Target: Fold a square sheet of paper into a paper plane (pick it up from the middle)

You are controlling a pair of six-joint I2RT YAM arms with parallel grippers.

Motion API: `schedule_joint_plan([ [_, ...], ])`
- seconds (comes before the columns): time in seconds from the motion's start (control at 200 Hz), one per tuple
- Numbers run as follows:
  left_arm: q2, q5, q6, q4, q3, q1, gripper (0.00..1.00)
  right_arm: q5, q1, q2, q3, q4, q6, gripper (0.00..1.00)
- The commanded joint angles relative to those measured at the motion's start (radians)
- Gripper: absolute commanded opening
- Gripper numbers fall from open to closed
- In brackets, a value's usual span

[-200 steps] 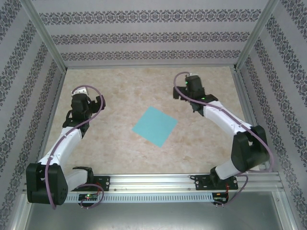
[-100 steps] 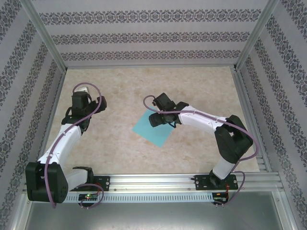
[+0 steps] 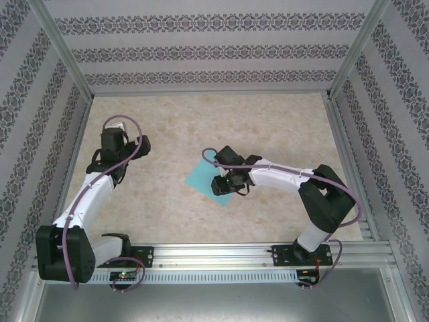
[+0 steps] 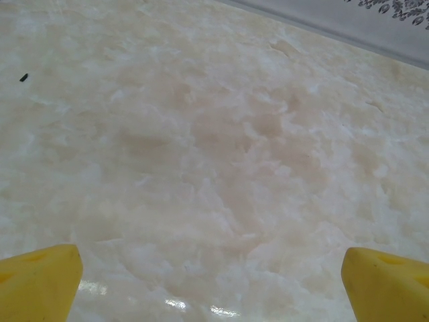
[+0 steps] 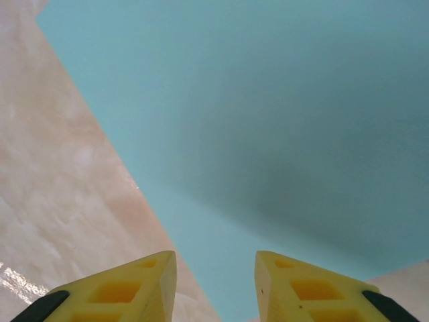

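Viewed from above, at the near edge: a metal rail [image 3: 214, 253] carrying both arm bases.

Reaching inward from the right base, the right gripper [image 3: 225, 182], set down low over the square sheet of paper [image 3: 200, 178] near the middle of the table [image 3: 167, 121]. Whether touching the sheet or just above it, cannot tell.

Flat turquoise-teal sheet, plain, uncreased, turned like a diamond. No long axis, being square; one corner pointing toward the far wall, another toward the left arm's side, edges running on the slant. Right-hand part and right corner hidden beneath the black gripper and wrist.

From the right wrist camera: two yellow fingertips of the right gripper [image 5: 214, 288] parted by a narrow gap, nothing pinched between them. Teal sheet [image 5: 268, 121] spread beneath and beyond, one edge slanting from a far left corner down into the gap, marbled beige table [image 5: 53, 188] to its left.

Further out on the left side: the left gripper [image 3: 119, 127], well apart from the sheet, aimed toward the far wall.

From the left wrist camera: left gripper [image 4: 214, 288] spread wide, one yellow fingertip in each lower corner, bare glossy table [image 4: 214, 134] between them.

At the far end: patterned grey-and-white wall [image 3: 214, 54].
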State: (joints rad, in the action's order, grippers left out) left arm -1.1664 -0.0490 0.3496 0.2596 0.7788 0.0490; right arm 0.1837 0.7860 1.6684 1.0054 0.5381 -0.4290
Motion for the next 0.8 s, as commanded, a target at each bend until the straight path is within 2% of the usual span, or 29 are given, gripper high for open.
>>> schedule_joint_plan([
  [0.0, 0.002, 0.020, 0.016, 0.002, -0.019, 0.012, 1.00, 0.029, 0.016, 0.031, -0.008, -0.031, -0.030, 0.35],
  [0.46, -0.020, 0.087, 0.056, -0.049, -0.047, 0.012, 1.00, 0.024, 0.032, 0.121, -0.004, -0.102, -0.085, 0.34],
  [0.794, -0.075, 0.184, 0.129, -0.050, -0.051, 0.013, 1.00, -0.049, 0.036, 0.238, 0.101, -0.086, -0.116, 0.35],
])
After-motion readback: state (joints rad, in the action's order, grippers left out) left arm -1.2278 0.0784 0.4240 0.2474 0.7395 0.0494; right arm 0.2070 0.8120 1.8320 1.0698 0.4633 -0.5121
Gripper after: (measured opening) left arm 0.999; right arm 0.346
